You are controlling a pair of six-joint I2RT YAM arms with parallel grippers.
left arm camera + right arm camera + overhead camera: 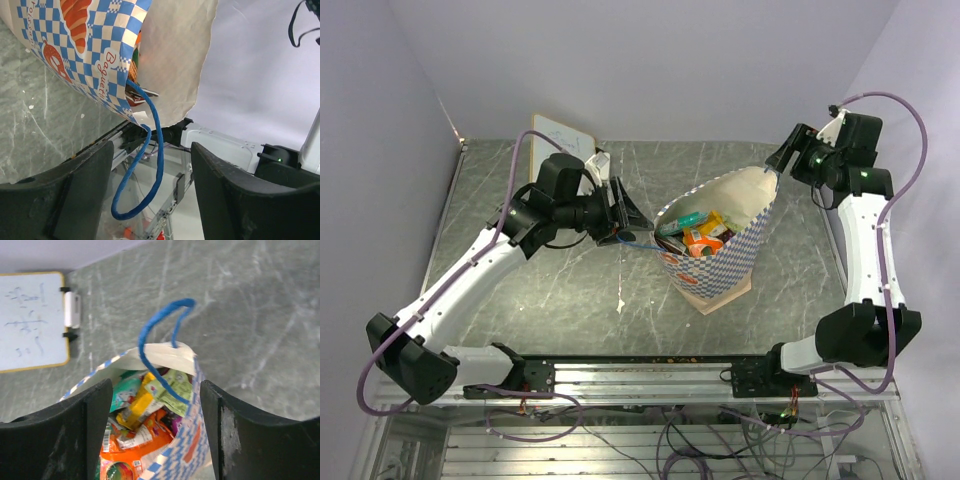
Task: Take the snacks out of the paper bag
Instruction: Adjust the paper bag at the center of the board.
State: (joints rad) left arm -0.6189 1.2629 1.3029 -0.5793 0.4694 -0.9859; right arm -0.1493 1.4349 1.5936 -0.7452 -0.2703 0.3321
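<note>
The paper bag [720, 265] stands mid-frame in the top view on the grey counter [580, 300]. Its mouth tips toward the left and it is packed with snack packets [135, 440], green, yellow and orange-red among them. No packet lies outside it, so the step in hand looks like taking hold of the bag by its handles.

The left end effector [630, 213] sits at the bag's left rim. Its jaws stand apart, and the blue cord loop [150, 175] hangs between them without touching either finger. The right end effector [780, 160] is at the upper-right rim, likewise released, with the other cord handle [160, 327] arching between its fingers. Neither grasps anything.

Next, I judge, each must pinch its cord squarely, since a thin cord could slip, to hold the mouth wide before reaching in. A scribbled whiteboard [30, 320] lies upper left in the right wrist view.
</note>
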